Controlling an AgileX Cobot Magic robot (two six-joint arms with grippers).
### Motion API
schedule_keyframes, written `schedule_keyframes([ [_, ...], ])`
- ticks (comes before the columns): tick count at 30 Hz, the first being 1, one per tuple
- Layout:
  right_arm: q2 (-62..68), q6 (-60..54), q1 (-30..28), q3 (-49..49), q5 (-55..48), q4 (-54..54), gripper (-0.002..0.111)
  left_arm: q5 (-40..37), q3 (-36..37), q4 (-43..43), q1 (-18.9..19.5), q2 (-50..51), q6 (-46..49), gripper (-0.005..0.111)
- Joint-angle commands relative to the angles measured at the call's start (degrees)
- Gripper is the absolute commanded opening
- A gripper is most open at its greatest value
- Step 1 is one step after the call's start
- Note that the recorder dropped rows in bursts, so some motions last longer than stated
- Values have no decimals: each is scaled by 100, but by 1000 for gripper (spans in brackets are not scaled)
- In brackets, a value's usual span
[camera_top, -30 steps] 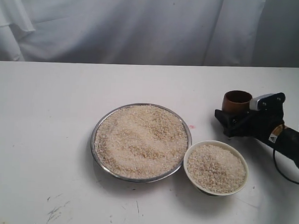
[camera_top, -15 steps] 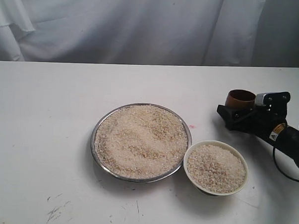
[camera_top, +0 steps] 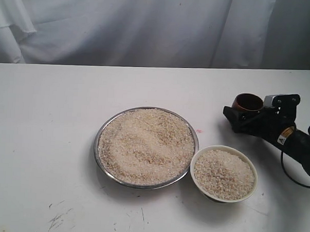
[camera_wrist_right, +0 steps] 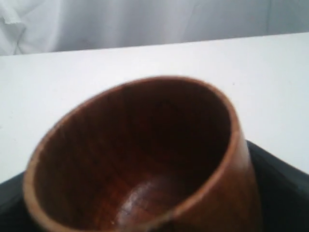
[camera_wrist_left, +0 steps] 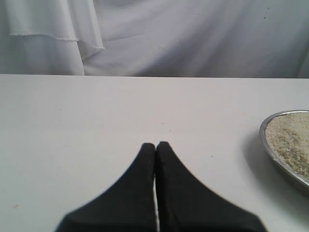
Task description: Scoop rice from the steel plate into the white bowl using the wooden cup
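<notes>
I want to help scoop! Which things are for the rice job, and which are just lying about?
For the job: small pale rice grains, wide shiny steel plate, small round white bowl, reddish-brown wooden cup, right claw around it.
Just lying about: white draped cloth behind, black looped cable, shut left claw.

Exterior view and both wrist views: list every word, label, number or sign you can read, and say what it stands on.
No text can be read in any view.
Right arm: a small yellow-and-white sticker, too small to read.
Steel plate, white bowl, wooden cup: no markings show.
</notes>
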State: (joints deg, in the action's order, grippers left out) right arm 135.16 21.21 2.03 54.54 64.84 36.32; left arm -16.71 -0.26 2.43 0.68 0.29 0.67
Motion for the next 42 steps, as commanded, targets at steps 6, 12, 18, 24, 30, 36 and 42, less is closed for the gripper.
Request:
schedule_keyframes([
  [6,-551,-17,14,6,46,-42,78,36,26,4,-9,-29,-18,0],
  [12,-1337,220,14,6,57,181,78,36,26,4,-9,-29,-18,0],
  [18,-2450,1187,14,6,-175,467,58,36,26,4,-9,-29,-18,0],
  [24,-3735,2762,14,6,-1774,1146,8,36,26,4,-9,-29,-18,0],
  [30,-4822,4044,104,6,-2889,1829,0,36,26,4,-9,-29,-18,0],
  [36,-5977,4665,477,-179,-4741,2150,0,36,26,4,-9,-29,-18,0],
  [42,-7054,4649,935,-690,-6067,2138,0,36,26,4,-9,-29,-18,0],
])
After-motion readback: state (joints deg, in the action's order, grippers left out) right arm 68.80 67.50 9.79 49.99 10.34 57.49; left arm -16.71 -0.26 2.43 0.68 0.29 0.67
